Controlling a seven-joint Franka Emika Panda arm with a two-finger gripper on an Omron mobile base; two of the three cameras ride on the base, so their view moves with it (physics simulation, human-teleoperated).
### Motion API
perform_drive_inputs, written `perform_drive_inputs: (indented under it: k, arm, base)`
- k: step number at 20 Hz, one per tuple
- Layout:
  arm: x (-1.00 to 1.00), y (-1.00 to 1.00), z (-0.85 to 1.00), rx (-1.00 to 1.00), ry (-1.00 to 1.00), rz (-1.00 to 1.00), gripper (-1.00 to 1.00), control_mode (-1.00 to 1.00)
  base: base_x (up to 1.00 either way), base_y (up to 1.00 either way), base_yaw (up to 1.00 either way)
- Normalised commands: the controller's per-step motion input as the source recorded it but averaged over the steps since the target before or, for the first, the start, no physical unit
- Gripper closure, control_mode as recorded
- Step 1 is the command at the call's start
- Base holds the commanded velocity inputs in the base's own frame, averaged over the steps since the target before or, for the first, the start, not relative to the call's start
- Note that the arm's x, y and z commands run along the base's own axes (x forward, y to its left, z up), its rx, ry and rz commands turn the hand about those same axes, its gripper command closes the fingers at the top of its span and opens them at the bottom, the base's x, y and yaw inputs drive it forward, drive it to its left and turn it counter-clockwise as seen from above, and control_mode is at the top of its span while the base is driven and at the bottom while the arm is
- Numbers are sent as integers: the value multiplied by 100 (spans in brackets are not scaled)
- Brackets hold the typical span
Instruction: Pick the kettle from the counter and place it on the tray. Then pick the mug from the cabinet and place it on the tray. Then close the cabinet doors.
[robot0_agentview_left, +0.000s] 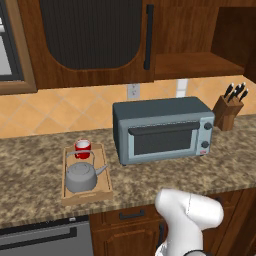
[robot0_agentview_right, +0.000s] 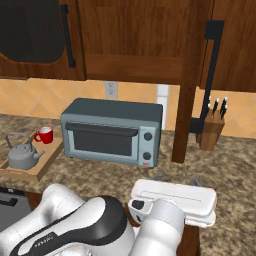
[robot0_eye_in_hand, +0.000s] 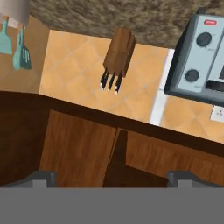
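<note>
Your gripper (robot0_eye_in_hand: 112, 177) hangs spread wide and empty, fingertips cropped, facing the half-hidden open cabinet (robot0_eye_in_hand: 87, 148); kettle (robot0_agentview_left: 81, 176) and red mug (robot0_agentview_left: 83, 148) sit in the tray (robot0_agentview_left: 102, 192) on the counter (robot0_agentview_left: 30, 165).

You've got the kettle (robot0_agentview_left: 81, 176) upright on the tray (robot0_agentview_left: 104, 191), grey metal, spout pointing toward the toaster oven side, wire handle arched up. Red mug (robot0_agentview_left: 83, 148) sits on the same tray just behind the kettle, at the wall end, upright. Tray is light wood and lies on the speckled counter (robot0_agentview_left: 30, 170). Cabinet (robot0_agentview_left: 195, 65) above shows a bare shelf; left door (robot0_agentview_left: 95, 35) faces front, right door (robot0_agentview_right: 187, 95) stands swung out edge-on.
</note>
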Motion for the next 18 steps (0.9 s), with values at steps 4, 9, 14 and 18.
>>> perform_drive_inputs:
  k: [4, 9, 14, 18]
  arm:
    - [0, -17, 21, -15, 6, 4, -100, -100]
    - [0, -47, 0, -7, 3, 4, -100, -100]
    - [4, -44, 12, -6, 0, 5, -100, -100]
    - [19, -1, 47, -15, 0, 5, -100, -100]
  base:
    - [0, 0, 0]
    - [0, 0, 0]
    - [0, 0, 0]
    - [0, 0, 0]
